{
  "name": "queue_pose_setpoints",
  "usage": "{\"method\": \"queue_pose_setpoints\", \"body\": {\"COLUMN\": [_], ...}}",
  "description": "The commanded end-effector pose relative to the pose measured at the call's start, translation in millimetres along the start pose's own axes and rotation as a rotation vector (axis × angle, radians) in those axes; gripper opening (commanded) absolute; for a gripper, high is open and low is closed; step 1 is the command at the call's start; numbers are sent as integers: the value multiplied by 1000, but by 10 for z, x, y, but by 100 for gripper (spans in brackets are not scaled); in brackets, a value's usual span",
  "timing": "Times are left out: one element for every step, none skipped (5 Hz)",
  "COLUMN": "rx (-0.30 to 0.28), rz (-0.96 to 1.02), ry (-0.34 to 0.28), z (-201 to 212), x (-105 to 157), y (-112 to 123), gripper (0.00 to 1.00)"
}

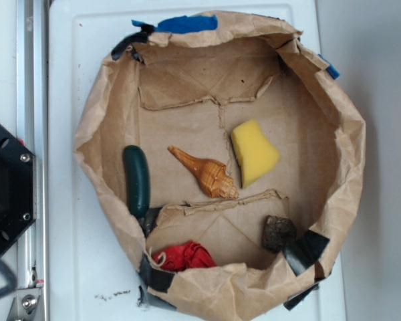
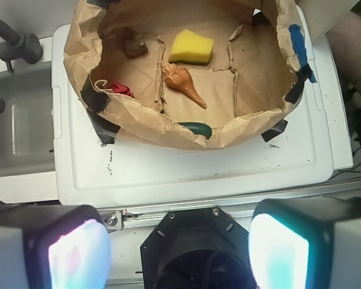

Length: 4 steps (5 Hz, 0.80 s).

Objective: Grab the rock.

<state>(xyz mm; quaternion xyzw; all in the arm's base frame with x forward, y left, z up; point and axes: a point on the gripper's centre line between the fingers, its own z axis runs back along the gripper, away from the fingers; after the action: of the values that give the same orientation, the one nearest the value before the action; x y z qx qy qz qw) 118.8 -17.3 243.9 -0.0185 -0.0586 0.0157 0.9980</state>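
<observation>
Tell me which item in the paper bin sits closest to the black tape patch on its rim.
The rock, the dark speckled lump: it lies right beside the black tape patch, while the yellow sponge and seashell sit nearer the middle.

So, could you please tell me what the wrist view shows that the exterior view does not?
Only the wrist view shows the hand, open with fingers apart and holding nothing, plus a grey sink beside the white surface. Both views show the black base and metal rail. Both show the paper tray holding the rock, seashell, yellow sponge, green object and red cloth.
</observation>
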Motion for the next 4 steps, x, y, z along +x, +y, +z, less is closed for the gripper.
{"method": "queue_pose_setpoints", "body": {"rx": [0,-3,8,-7], "rz": [0,34,55,-24], "ry": [0,-26,-47,-53], "z": [0,-79,-205,-392], "x": [0,343,587,851], "y": [0,-63,-32,31], "gripper": [100,100,100,100]}}
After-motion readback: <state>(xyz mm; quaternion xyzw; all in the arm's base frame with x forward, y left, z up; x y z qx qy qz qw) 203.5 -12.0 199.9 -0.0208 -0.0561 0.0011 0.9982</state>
